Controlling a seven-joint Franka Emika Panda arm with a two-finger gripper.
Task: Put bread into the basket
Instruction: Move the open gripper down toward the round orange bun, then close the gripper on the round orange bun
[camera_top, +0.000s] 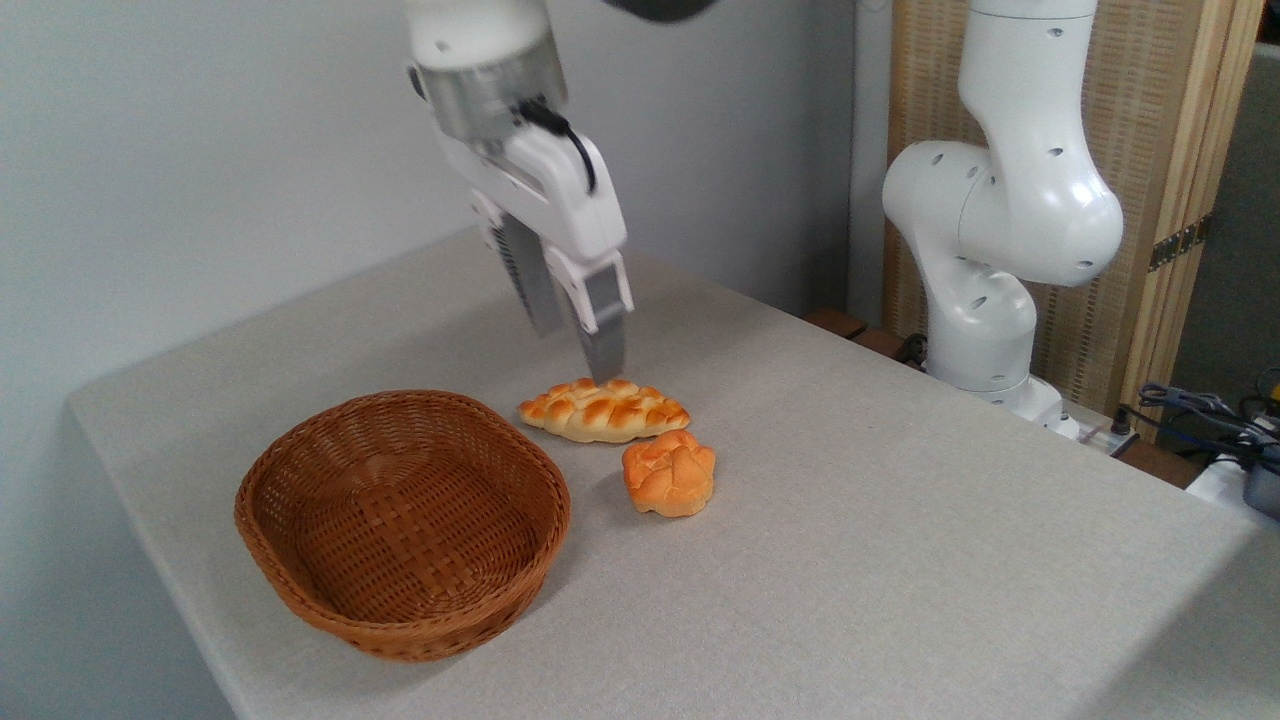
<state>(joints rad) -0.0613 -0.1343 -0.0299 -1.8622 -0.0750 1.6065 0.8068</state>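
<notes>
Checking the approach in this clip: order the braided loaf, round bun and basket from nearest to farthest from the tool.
1. Braided loaf, just under the tool.
2. Round bun, in front of the loaf, to the right.
3. Basket, lower left.

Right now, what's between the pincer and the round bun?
In the camera view, the braided loaf lies between the pincer and the round bun.

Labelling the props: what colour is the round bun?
Orange-golden bun, clearest in the fixed camera view.
</notes>
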